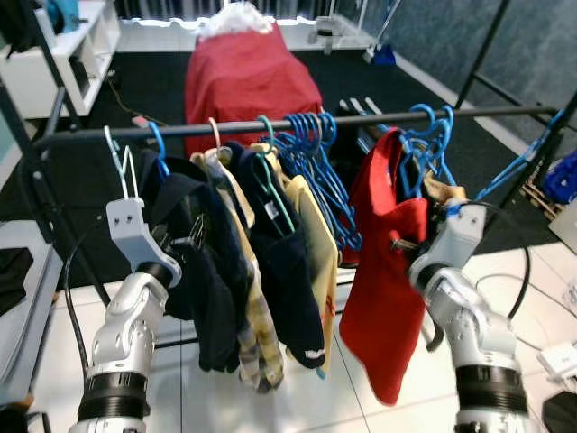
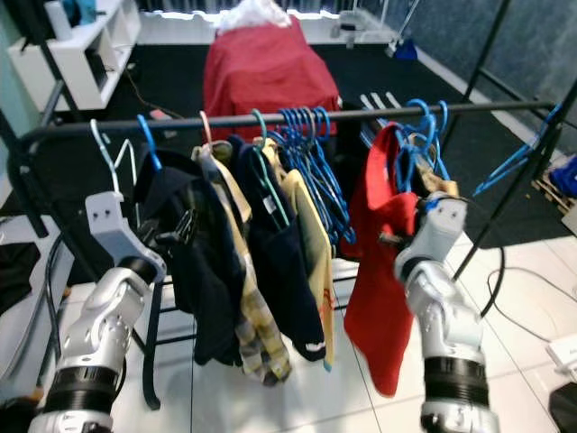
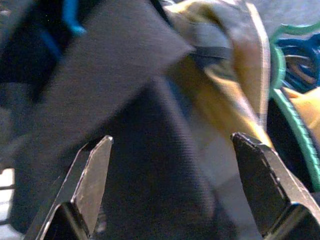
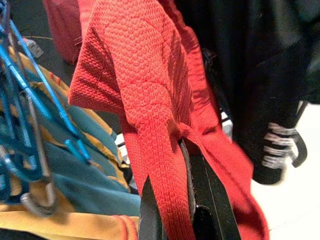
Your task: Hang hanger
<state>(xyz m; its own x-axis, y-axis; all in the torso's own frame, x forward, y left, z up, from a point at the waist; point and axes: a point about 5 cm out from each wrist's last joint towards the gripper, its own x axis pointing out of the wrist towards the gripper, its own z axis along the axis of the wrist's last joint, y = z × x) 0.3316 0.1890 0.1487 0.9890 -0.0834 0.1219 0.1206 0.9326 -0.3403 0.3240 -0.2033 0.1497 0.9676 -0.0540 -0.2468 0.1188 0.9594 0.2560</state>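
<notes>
Room: you're looking over a dark clothes rail (image 1: 297, 122) that runs across the view; white tiled floor (image 1: 297, 397) beneath you, black carpet beyond, a white shelf unit (image 1: 68, 50) far left, and a red-covered piece of furniture (image 1: 248, 77) behind the rail
Rail, left to right: a navy garment (image 1: 203, 262) on a blue hook, a yellow plaid garment (image 1: 248, 307), another navy one, a bunch of bare blue hangers (image 1: 311, 149), then the red knit garment (image 1: 388, 262)
Left gripper (image 3: 172, 185): your fingers are spread wide, nothing between them; the navy garment lies just ahead, yellow cloth beside it
Right gripper (image 4: 192, 200): clenched on a fold of the red knit garment, fabric draped over both fingers
Hanger: the blue hanger (image 1: 424, 149) carrying the red garment has its hook up at the rail; whether it rests fully over the bar, you can't tell from here
Writing: a small white tag (image 1: 270, 210) on the navy garment, too small to read
</notes>
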